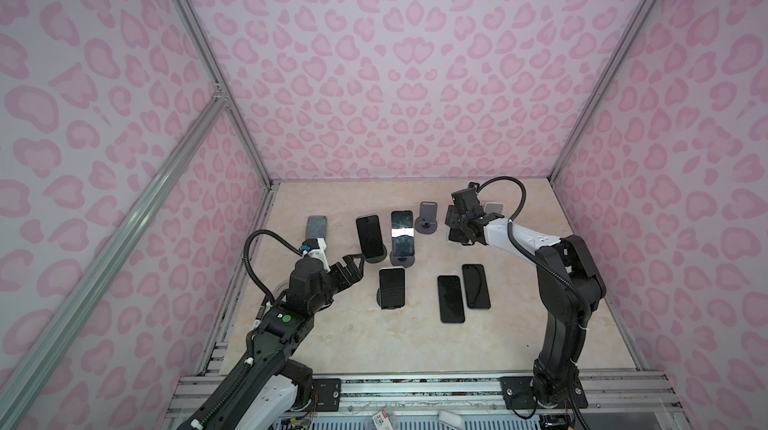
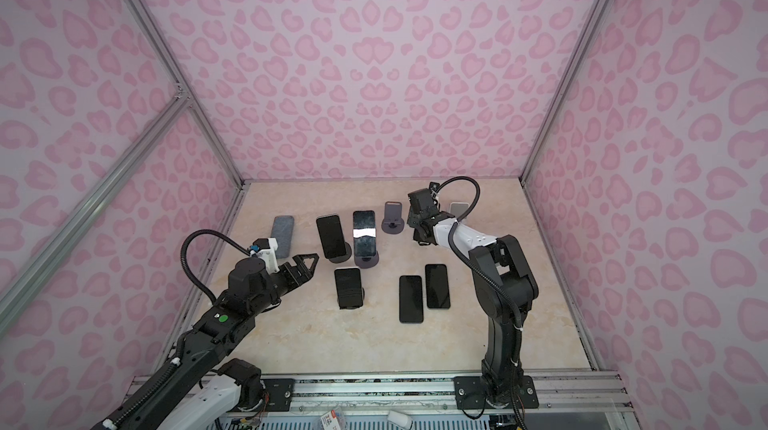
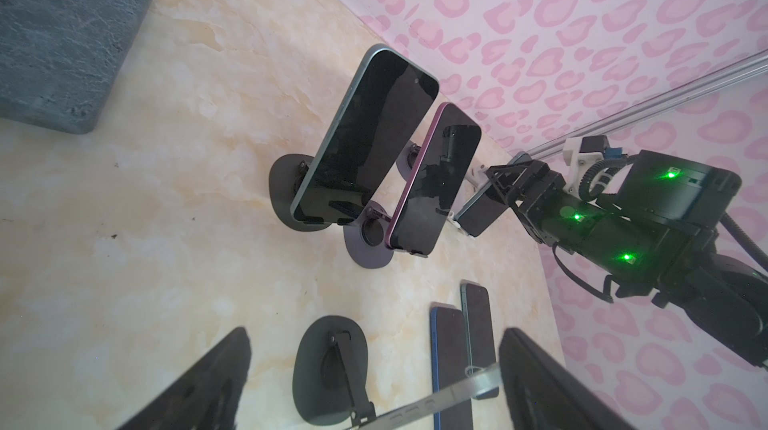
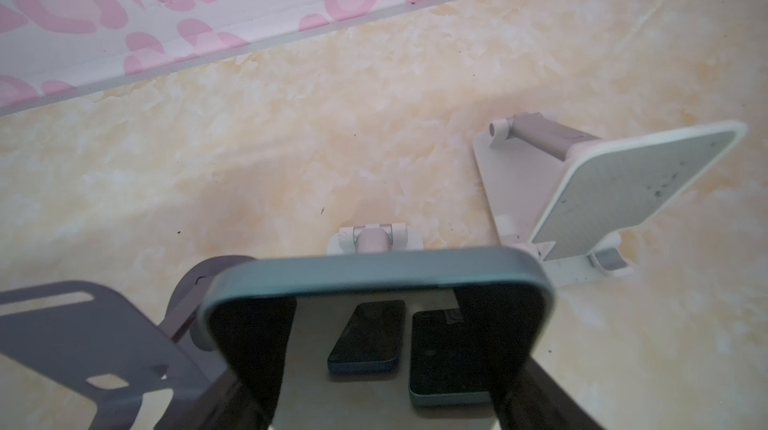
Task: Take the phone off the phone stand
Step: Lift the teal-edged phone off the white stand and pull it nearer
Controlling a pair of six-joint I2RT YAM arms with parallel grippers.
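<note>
At far right: phone (image 3: 482,214) near-upright lengthwise, screen frontward, inside right claw (image 3: 500,189).

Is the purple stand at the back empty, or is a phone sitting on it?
Empty. The purple stand shows its bare plate with cut-out slots; no phone rests on it.

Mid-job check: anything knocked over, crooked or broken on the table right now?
Nothing stands out: no toppled stand, no visible damage. The purple stand and white stand at the back are simply empty, and two phones lie flat, side by side.
</note>
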